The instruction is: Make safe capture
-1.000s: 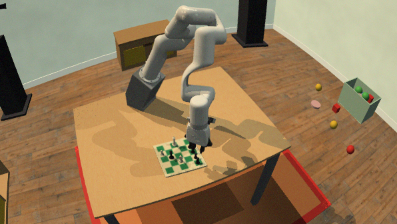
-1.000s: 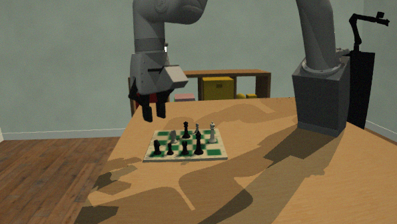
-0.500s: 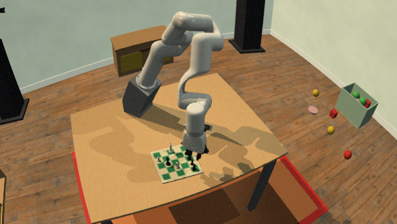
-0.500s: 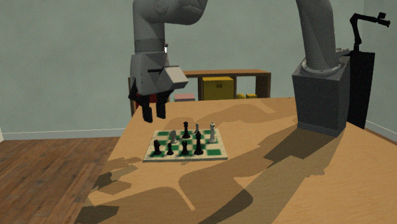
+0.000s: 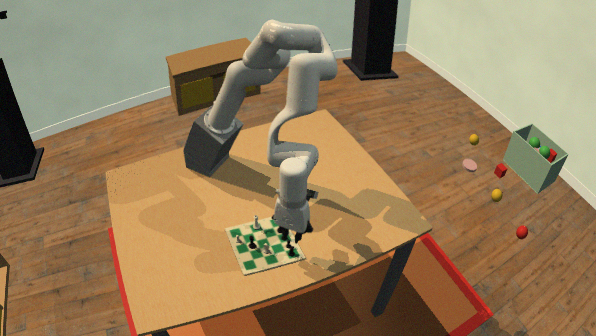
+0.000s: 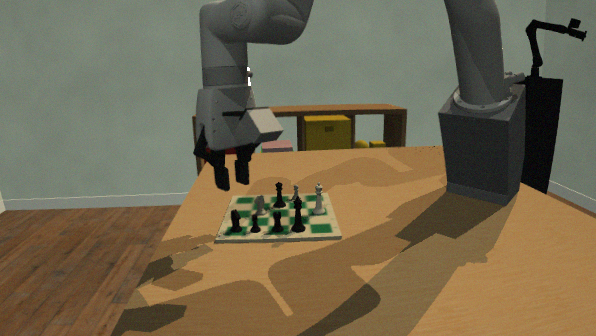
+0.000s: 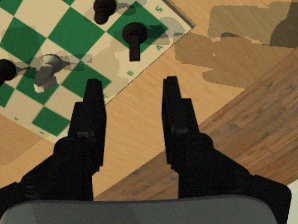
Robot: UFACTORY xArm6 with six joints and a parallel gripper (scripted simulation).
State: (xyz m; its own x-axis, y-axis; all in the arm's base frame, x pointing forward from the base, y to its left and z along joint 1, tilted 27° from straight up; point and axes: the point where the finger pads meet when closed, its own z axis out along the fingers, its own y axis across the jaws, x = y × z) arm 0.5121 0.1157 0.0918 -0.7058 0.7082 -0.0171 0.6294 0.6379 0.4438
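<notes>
A wooden bench (image 5: 165, 260) (image 6: 450, 240) fills the middle of the room, with a large jointed arm (image 5: 302, 90) (image 6: 225, 55) reaching over it from a dark grey base (image 5: 202, 150) (image 6: 480, 150). A low wooden shelf (image 5: 210, 52) (image 6: 340, 108) stands beyond the bench, toward 11 o'clock in the top view. On the floor, toward 2 o'clock there, is a pale green bin (image 5: 530, 167).

The gripper (image 5: 291, 238) (image 6: 233, 184) (image 7: 133, 96) points down, raised above the pieces, its black fingers partly open with nothing between them. In the exterior view it appears toward 10 o'clock from the board's middle.

The green and cream chess board (image 5: 250, 270) (image 6: 321, 228) (image 7: 77, 32) lies flat on the bench. Taking its middle as the clock's centre in the exterior view, a tall black piece (image 6: 298, 217) stands at 5 o'clock, a tall white piece (image 6: 318, 201) at 2, and another black piece (image 6: 279, 196) at 12. A white horse (image 6: 259, 205) (image 7: 48, 67) is at 10, a black horse (image 6: 235, 221) (image 7: 135, 34) at 8, and a shorter black piece (image 6: 277, 222) at 6. The smallest are a slim white piece (image 6: 296, 193) at 1 and a little black piece (image 6: 255, 223) at 7. All eight stand upright on the board.

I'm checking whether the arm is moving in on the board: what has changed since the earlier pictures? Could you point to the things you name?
The end effector (image 5: 291, 239) (image 6: 232, 186) (image 7: 133, 96) has come down slightly toward the board (image 5: 260, 262) (image 6: 321, 228) (image 7: 77, 30). It has taken hold of nothing and let go of nothing; its fingers look as far apart as before. The board and pieces (image 5: 252, 243) (image 6: 298, 217) (image 7: 134, 32) show no visible change.
</notes>
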